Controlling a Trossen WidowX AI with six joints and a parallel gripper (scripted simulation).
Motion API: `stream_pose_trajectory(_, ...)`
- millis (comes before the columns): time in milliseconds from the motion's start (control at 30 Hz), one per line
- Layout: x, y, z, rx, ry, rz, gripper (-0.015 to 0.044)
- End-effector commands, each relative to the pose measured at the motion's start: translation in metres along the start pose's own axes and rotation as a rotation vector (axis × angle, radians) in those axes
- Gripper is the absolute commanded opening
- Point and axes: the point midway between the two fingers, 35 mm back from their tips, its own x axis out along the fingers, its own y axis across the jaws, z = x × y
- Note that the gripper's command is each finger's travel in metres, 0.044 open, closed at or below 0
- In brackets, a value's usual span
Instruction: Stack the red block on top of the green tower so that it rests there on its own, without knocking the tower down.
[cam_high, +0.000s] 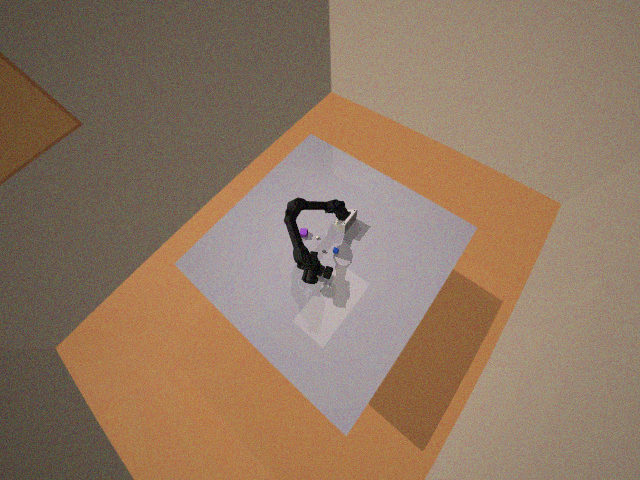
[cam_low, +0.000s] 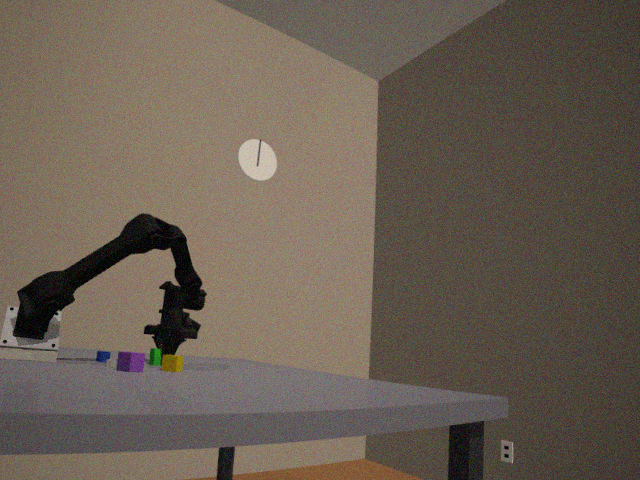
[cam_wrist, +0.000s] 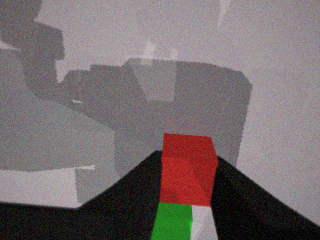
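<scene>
In the wrist view the red block (cam_wrist: 189, 170) sits on the table between my two dark fingers, and my gripper (cam_wrist: 185, 161) is shut on it. The green tower (cam_wrist: 172, 222) stands right next to the red block at the lower edge of that view. In the exterior view my gripper (cam_low: 168, 346) is down at the table surface, just right of the green tower (cam_low: 155, 356) and behind a yellow block. The red block is hidden there. In the top view the gripper (cam_high: 320, 272) is low over the grey mat.
A yellow block (cam_low: 172, 363), a purple block (cam_low: 130, 361) and a blue block (cam_low: 102, 355) lie on the table near the tower. The arm's white base (cam_low: 28, 330) stands at the left. The purple block (cam_high: 303, 231) and the blue block (cam_high: 335, 250) also show in the top view.
</scene>
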Motion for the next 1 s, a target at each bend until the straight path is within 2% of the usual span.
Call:
stream_pose_trajectory(0,0.000,-0.001,0.000,-0.006,0.001,-0.005,0.0059)
stream_pose_trajectory(33,0.000,-0.001,0.000,-0.006,0.001,-0.005,0.0052)
stream_pose_trajectory(100,-0.003,0.000,0.000,-0.006,0.000,-0.004,0.0000)
stream_pose_trajectory(800,-0.108,0.001,0.000,-0.007,0.000,0.000,0.0000)
stream_pose_trajectory(967,-0.119,0.001,0.000,-0.007,0.000,0.000,0.0000)
